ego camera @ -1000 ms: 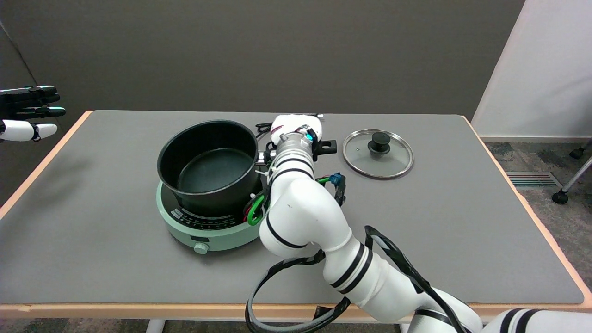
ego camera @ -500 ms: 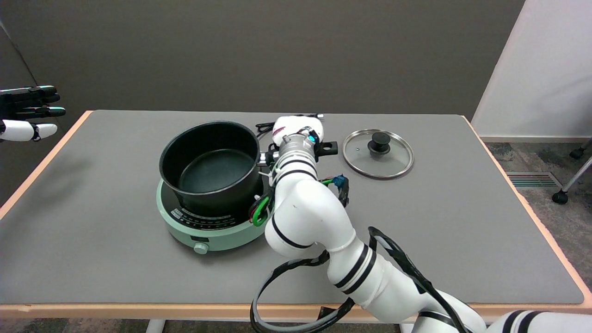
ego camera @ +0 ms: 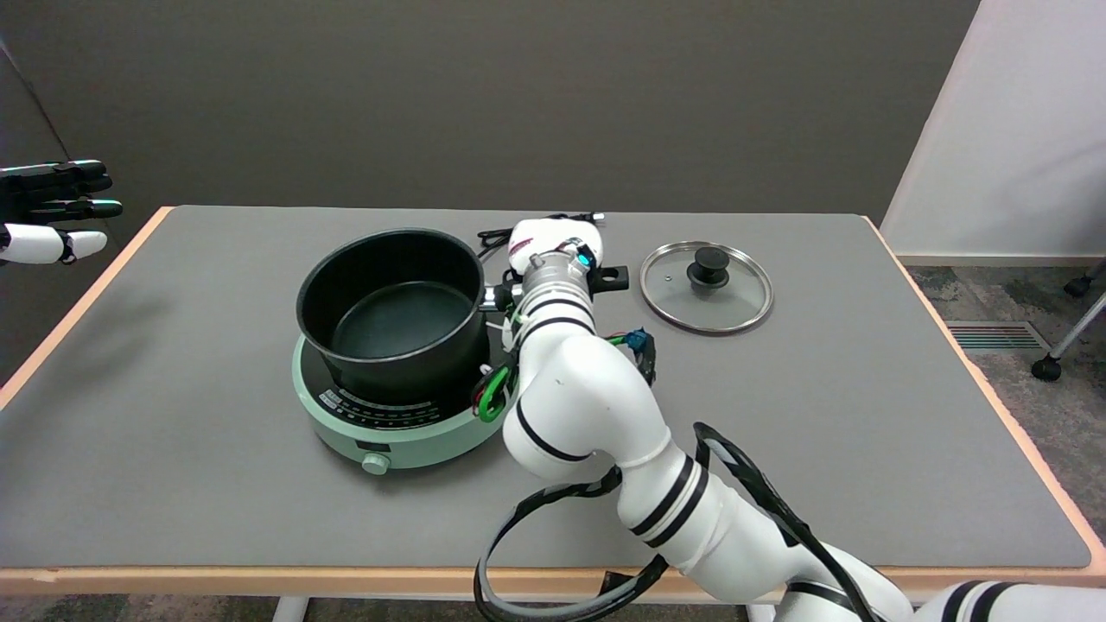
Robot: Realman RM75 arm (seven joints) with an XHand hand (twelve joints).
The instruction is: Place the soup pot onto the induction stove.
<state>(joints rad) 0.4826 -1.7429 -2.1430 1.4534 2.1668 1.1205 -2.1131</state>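
Note:
The black soup pot (ego camera: 393,311) stands upright and empty on the mint-green induction stove (ego camera: 389,428), left of the table's centre. Its long black handle (ego camera: 612,277) sticks out to the right. My right hand (ego camera: 553,240) lies over the middle of that handle with its white back facing the camera, and it grips the handle. The wrist and the back of the hand hide the fingers.
A glass lid (ego camera: 706,286) with a black knob lies flat on the grey table (ego camera: 864,432), right of the handle's end. A black cord (ego camera: 492,235) lies behind the pot. My forearm and its cable loops cross the table's front right. The idle left hand (ego camera: 52,207) hangs at the far left.
The pot has shifted a few pixels right and settled on the stove. My right elbow has swung slightly to the right, while the hand stays on the handle.

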